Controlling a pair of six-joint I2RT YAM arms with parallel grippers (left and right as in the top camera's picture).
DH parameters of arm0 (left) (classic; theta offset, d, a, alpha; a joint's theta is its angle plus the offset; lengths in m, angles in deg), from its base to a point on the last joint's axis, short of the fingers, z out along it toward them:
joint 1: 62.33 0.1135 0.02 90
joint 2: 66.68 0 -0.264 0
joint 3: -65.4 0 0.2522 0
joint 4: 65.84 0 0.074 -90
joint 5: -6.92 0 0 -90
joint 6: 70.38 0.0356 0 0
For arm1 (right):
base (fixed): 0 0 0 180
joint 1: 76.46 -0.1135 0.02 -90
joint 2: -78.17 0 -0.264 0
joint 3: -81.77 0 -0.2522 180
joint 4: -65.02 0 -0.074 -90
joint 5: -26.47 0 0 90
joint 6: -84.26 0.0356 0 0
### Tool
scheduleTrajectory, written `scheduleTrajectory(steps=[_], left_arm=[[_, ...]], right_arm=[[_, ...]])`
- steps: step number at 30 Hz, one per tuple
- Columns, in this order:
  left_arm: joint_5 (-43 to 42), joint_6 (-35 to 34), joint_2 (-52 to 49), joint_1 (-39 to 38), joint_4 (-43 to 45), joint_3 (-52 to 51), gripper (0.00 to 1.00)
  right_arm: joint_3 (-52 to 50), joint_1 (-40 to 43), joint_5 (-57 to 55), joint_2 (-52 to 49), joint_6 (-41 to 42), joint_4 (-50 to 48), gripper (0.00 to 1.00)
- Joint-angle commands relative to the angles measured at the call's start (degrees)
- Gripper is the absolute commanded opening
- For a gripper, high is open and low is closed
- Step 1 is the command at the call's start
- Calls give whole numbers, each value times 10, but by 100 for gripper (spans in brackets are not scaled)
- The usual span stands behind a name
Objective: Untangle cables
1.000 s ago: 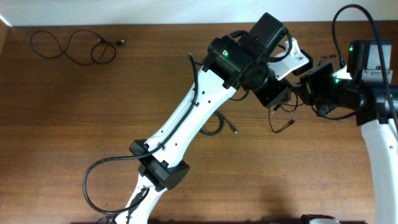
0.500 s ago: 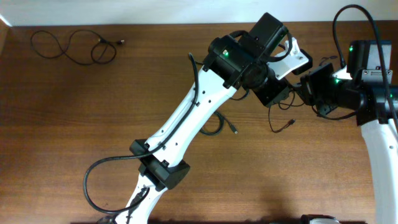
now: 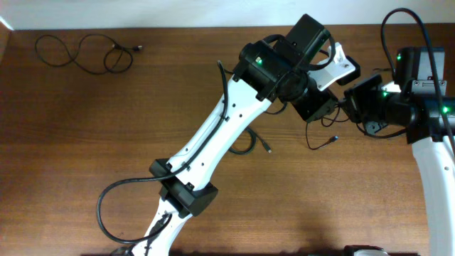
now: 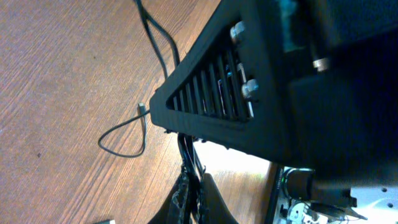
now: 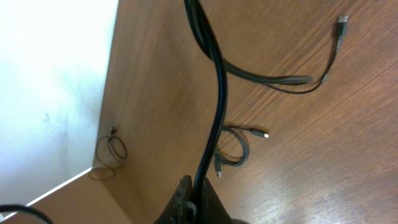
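My left gripper and right gripper meet tip to tip above the right part of the table. Each is shut on thin black cables. In the left wrist view the fingers pinch several black strands. In the right wrist view the fingers pinch one black cable that runs upward. A loose strand with a small plug hangs below the grippers. A coiled cable lies partly under the left arm and shows in the right wrist view. A separate wavy cable lies at the far left back.
The wooden table's back edge meets a white wall. The left arm crosses the middle of the table diagonally. The right arm's base stands at the right edge. A thick black arm cable loops at the front left.
The right gripper has shifted slightly. The hanging strand has swung a little. The left gripper has closed on the cables, and the right stays shut.
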Motion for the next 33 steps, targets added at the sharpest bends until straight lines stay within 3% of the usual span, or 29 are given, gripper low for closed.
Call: scheduleTrajectory(steps=[1,8,18,22,25,28,31,33], left_arm=[[21,3,-3,1,0,22,0],[32,-12,-3,10,-12,22,0],[-262,-12,12,72,24,22,0],[-333,-12,12,93,24,22,3],[-336,-12,12,97,24,22,14],[-325,-12,12,97,24,22,12],[-268,-12,12,97,13,22,1],[-248,-12,12,97,0,22,2]], right_arm=[[1,-1,-43,-1,-13,4,4],[1,0,-42,10,-13,4,4],[1,3,-110,20,-17,24,4],[1,3,-104,20,-17,24,4],[1,2,-100,20,-17,26,4],[1,3,-83,20,-26,25,4],[2,3,-76,21,-28,23,4],[2,3,-76,24,-28,21,4]])
